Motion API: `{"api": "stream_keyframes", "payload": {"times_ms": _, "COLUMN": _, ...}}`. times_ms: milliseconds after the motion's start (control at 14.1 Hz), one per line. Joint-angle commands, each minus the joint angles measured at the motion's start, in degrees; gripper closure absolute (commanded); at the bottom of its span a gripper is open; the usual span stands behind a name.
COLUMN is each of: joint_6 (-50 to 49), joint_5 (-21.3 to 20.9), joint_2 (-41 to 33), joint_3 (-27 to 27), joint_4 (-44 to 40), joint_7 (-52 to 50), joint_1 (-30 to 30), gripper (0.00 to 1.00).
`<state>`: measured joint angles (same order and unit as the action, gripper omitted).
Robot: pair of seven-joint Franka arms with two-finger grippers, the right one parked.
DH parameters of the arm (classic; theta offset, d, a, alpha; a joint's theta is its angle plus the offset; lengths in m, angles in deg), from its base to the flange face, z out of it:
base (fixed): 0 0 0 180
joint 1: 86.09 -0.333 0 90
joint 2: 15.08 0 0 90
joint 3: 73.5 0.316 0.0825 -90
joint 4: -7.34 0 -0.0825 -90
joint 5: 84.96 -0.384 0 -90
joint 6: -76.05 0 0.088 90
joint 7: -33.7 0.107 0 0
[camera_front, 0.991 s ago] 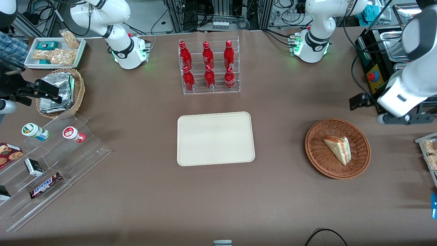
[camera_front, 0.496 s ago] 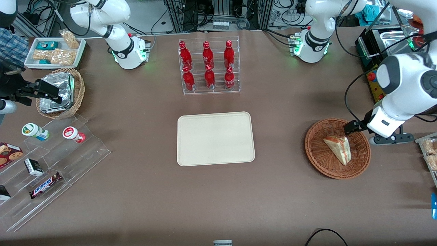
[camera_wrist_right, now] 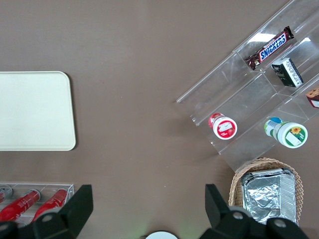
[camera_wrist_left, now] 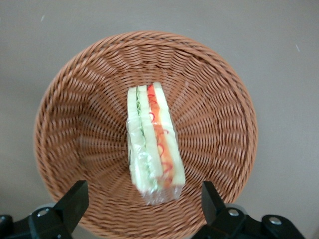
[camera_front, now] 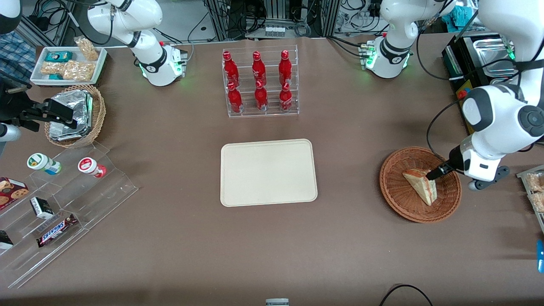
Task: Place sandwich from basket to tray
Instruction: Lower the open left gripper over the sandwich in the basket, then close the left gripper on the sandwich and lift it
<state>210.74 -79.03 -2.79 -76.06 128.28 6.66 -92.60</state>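
While my gripper hangs over the basket with its jaws spread wide and nothing between them, the sandwich lies on its side in the basket's middle, wrapped in clear film, the filling edge turned up toward my wrist camera. From the front, my gripper sits at about two o'clock of the sandwich, just above its thick end, and the tray waits bare, well apart at nine o'clock of the basket, toward the table's middle.

My fingers straddle only one end of the wedge, not its middle. If I come straight down and close there, I judge I may pinch just the film or a corner of bread; the wedge could then swing, slip out on the lift, or drop short of the tray.

Soft bread is another worry: too hard a squeeze would crush the layers and push the filling out.

The basket's sloping woven wall is close to one fingertip. Catching it on the way down could tip or drag the light basket, shifting the sandwich out of my line.

I'd want to centre over the wedge first.
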Motion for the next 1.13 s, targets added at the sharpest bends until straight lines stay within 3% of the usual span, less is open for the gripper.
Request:
{"api": "stream_keyframes", "payload": {"times_ms": 0, "joint_6": 4.69, "joint_5": 1.02, "joint_2": 3.43, "joint_3": -0.34, "joint_4": -0.35, "joint_7": -10.46, "joint_1": 0.52, "gripper": 0.00}}
{"api": "stream_keyframes", "payload": {"times_ms": 142, "joint_6": 5.67, "joint_5": 0.67, "joint_2": 5.55, "joint_3": -0.34, "joint_4": -0.35, "joint_7": -10.75, "joint_1": 0.61, "gripper": 0.00}}
{"api": "stream_keyframes", "payload": {"times_ms": 212, "joint_6": 5.67, "joint_5": 0.23, "joint_2": 6.34, "joint_3": -0.34, "joint_4": -0.35, "joint_7": -10.40, "joint_1": 0.61, "gripper": 0.07}}
{"api": "stream_keyframes", "payload": {"times_ms": 354, "joint_6": 4.97, "joint_5": -0.04, "joint_2": 6.52, "joint_3": -0.34, "joint_4": -0.18, "joint_7": -10.14, "joint_1": 0.61, "gripper": 0.69}}
{"api": "stream_keyframes", "payload": {"times_ms": 425, "joint_6": 4.01, "joint_5": -0.04, "joint_2": 6.17, "joint_3": -0.43, "joint_4": -0.17, "joint_7": -9.96, "joint_1": 0.61, "gripper": 0.88}}
{"api": "stream_keyframes", "payload": {"times_ms": 637, "joint_6": -3.71, "joint_5": -0.30, "joint_2": 3.72, "joint_3": -0.52, "joint_4": -2.80, "joint_7": -9.96, "joint_1": 1.66, "gripper": 0.95}}
{"api": "stream_keyframes", "payload": {"times_ms": 779, "joint_6": -10.29, "joint_5": -2.84, "joint_2": 2.75, "joint_3": -0.60, "joint_4": -6.13, "joint_7": -9.96, "joint_1": 3.68, "gripper": 0.97}}
{"api": "stream_keyframes", "payload": {"times_ms": 1062, "joint_6": -20.51, "joint_5": -6.88, "joint_2": 3.44, "joint_3": -0.69, "joint_4": -13.61, "joint_7": -8.31, "joint_1": 12.63, "gripper": 0.98}}
